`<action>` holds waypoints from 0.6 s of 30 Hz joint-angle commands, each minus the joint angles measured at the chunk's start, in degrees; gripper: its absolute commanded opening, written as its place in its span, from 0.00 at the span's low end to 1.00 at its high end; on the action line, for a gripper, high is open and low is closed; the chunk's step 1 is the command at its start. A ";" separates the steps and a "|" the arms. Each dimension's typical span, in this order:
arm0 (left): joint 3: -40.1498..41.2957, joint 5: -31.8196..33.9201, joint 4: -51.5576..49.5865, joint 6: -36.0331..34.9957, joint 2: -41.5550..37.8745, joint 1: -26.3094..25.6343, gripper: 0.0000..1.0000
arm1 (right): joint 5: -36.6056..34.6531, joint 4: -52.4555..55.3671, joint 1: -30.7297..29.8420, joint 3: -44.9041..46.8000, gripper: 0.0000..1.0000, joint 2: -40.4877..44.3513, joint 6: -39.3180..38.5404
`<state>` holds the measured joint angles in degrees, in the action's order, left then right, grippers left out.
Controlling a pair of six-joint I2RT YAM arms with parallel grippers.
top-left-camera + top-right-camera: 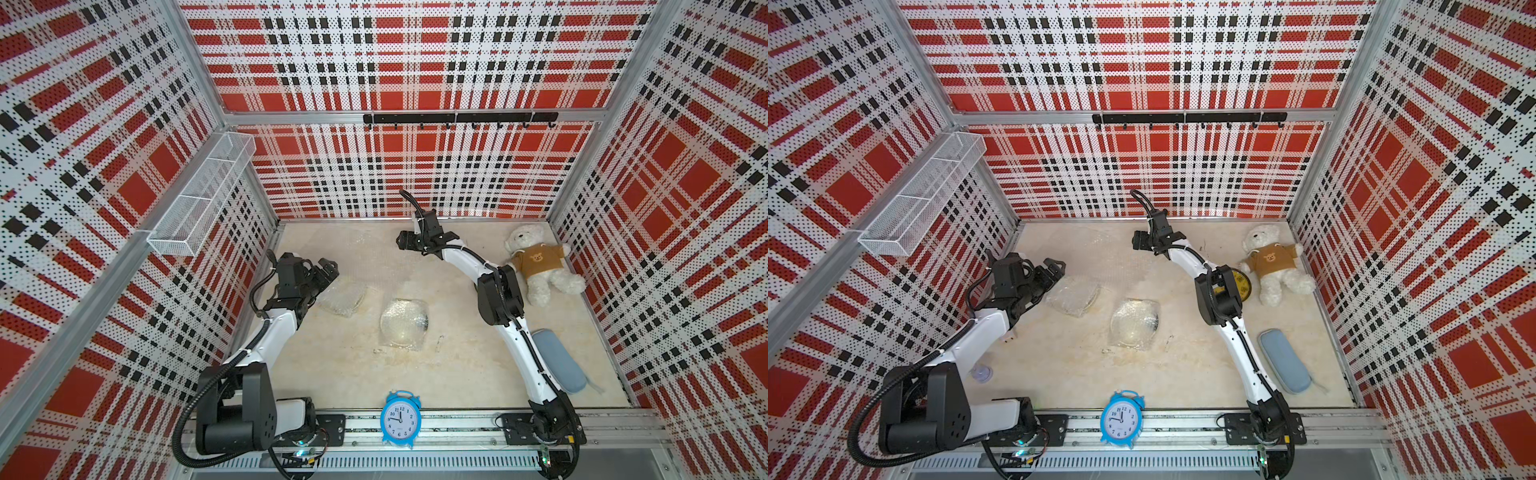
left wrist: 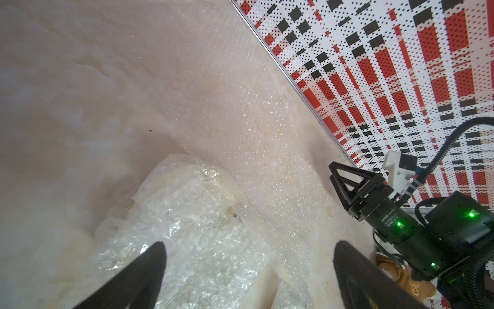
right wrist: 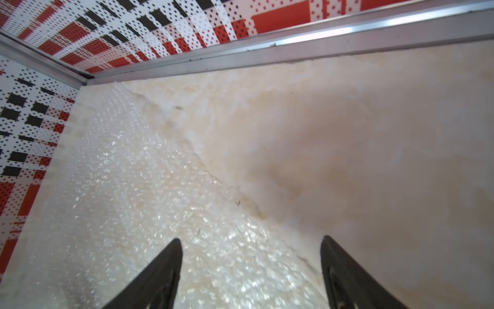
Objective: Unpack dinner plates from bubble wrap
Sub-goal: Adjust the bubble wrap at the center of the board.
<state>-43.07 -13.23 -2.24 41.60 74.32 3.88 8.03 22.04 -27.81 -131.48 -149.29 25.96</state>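
Bubble wrap (image 1: 404, 323), clear and crinkly, swaddles a round, seemingly cream plate (image 1: 1133, 322).

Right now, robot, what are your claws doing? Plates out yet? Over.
Left claw open by a wrapped plate. Right claw open above loose bubble wrap. Second wrapped plate at centre; yellow plate out. Nothing in the way.

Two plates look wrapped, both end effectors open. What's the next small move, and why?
Probably lower the left end effector onto the nearest wrapped plate and pinch its bubble wrap: its jaws stand open, empty, right by that bundle; the right end effector hovers over a flat sheet.
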 commanded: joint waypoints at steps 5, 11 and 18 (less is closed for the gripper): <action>-3.23 -2.05 -1.71 -1.79 -0.41 1.04 0.99 | 4.43 5.02 -0.99 8.78 0.84 12.58 5.11; -4.50 -2.93 -1.54 -1.62 1.41 1.06 0.99 | 7.95 2.10 -2.86 15.54 0.84 13.47 8.96; -4.74 -3.30 -1.62 -1.61 1.66 1.09 0.99 | 8.64 2.75 -4.85 15.88 0.84 11.12 11.22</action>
<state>-46.35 -16.12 -3.29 40.56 75.64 4.49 16.01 25.26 -31.97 -115.48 -137.14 35.51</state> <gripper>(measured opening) 0.993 0.839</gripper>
